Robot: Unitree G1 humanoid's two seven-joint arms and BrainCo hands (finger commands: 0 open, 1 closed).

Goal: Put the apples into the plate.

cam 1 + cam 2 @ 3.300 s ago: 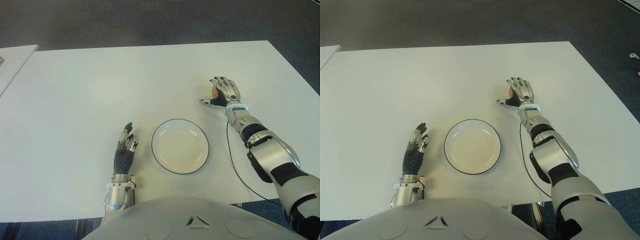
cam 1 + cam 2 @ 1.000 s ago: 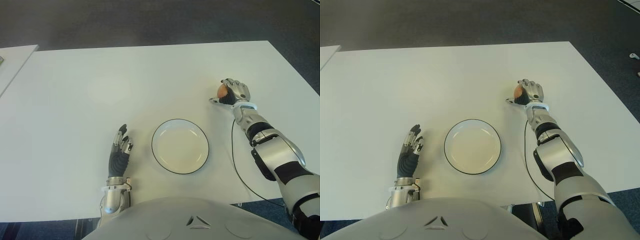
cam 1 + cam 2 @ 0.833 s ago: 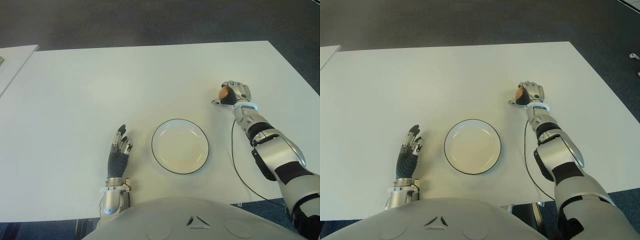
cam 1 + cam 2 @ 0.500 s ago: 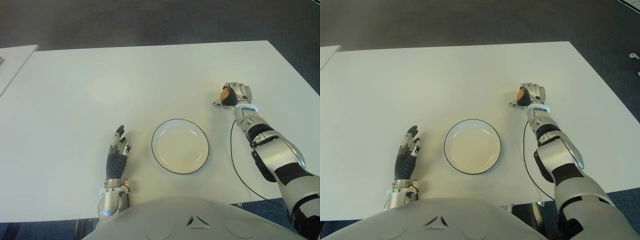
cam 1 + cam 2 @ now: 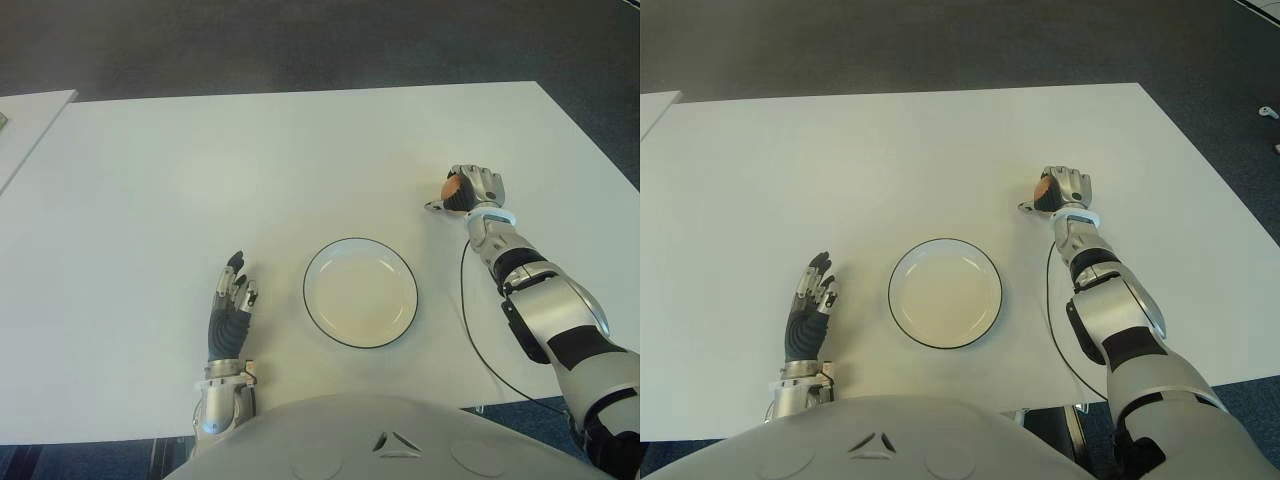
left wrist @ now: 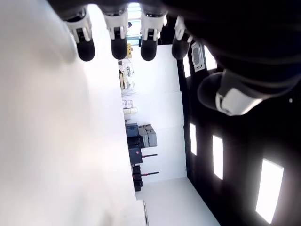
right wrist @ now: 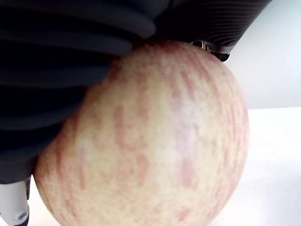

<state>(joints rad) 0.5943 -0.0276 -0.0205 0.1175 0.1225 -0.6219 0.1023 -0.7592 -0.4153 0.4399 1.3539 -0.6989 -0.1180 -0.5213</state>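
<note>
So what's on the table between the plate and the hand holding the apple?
Nothing: both eye views show bare white table between the plate and the right hand gripping the apple.

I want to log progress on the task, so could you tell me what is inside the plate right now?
Nothing: the plate shows only its bare pale inside, fully uncovered. The one visible apple sits in the curled right hand, beyond the plate's right side. The left hand is open, left of the plate.

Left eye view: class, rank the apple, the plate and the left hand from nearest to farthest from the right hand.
1. Apple: gripped in the right hand itself.
2. Plate: nearer the robot, toward its left, mid-table.
3. Left hand: beyond the plate, on its left side.
</note>
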